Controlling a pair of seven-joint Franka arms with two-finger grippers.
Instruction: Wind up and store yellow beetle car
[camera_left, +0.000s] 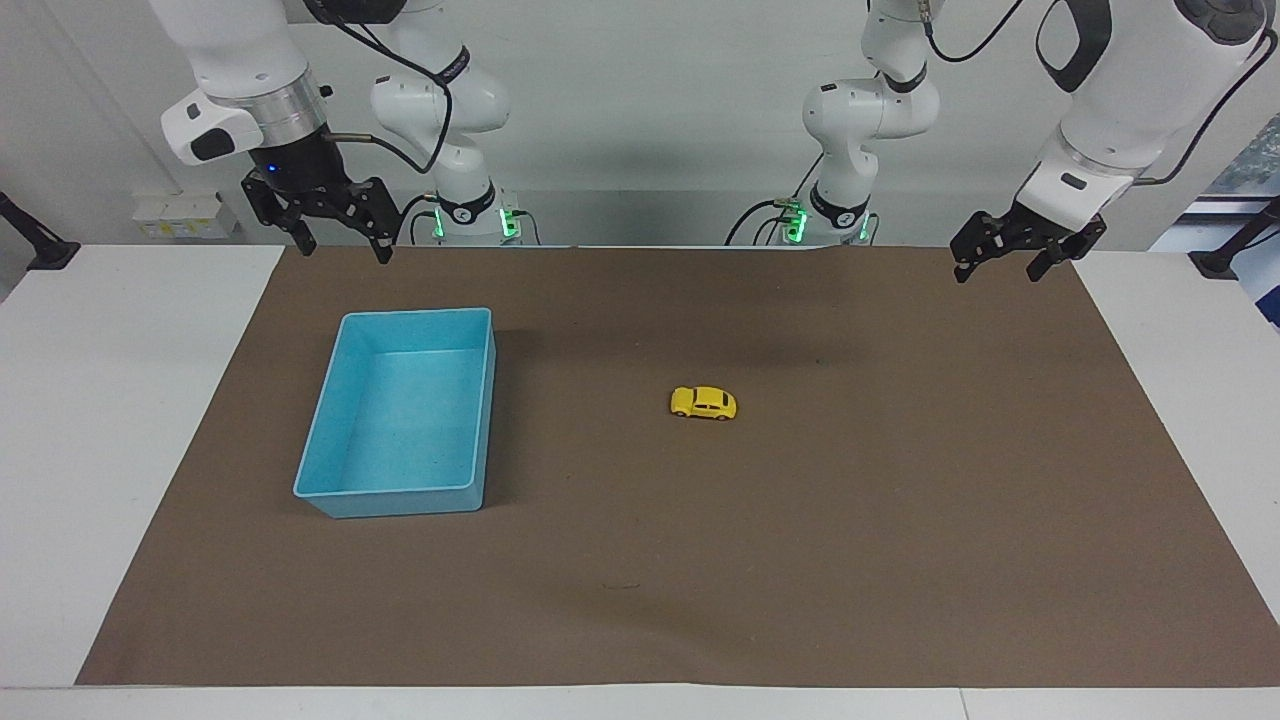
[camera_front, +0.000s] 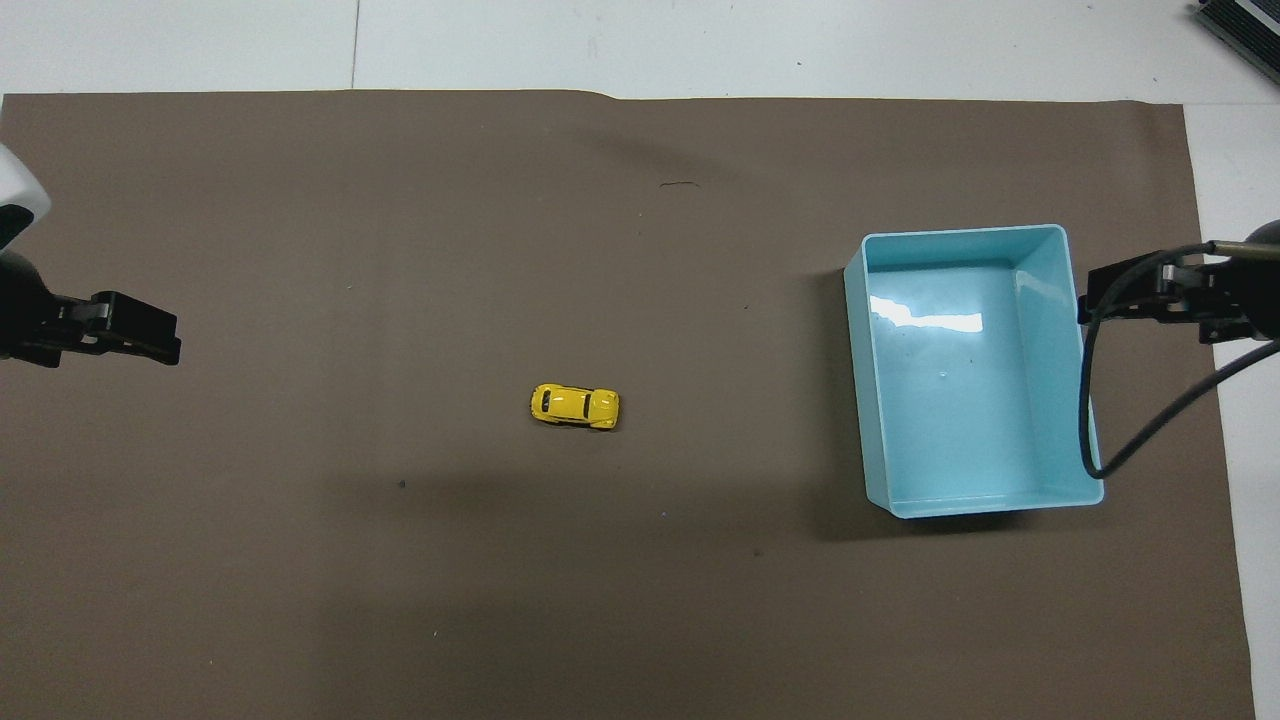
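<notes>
Facing view: a white surface (camera_left: 120, 420) is covered for most of its width by 1 brown mat (camera_left: 850, 560), with bare white strips at both ends and along the edge farthest from the robots. 1 yellow beetle car (camera_left: 703, 402) stands on its wheels near the middle of the mat, alone, with open mat on every side of it. 1 blue tray (camera_left: 488, 420) sits toward the right arm's end, well apart from the car, with nothing in it. 2 arms hang above the mat's edge nearest the robots. The right tool (camera_left: 340, 245) is raised over that edge at the tray's end, its fingers spread apart and holding nothing. The left tool (camera_left: 1010, 265) is raised over the mat's corner at the left arm's end, its fingers also spread and holding nothing. Both arms wait clear of the car and tray.

Overhead view: the same 1 car (camera_front: 575, 406) lies near the mat's (camera_front: 400, 600) centre, its length running across the surface from one arm's end toward the other. The 1 tray (camera_front: 855, 400) lies beside it toward the right arm's end, its long sides running away from the robots. The left tool (camera_front: 140, 335) shows at one margin, the right tool (camera_front: 1125, 295) at the other, over the tray's outer rim, with a black cable (camera_front: 1095, 400) looping across that rim. Wide bare mat lies between the car and the left tool; the tray lies between the car and the right tool.
</notes>
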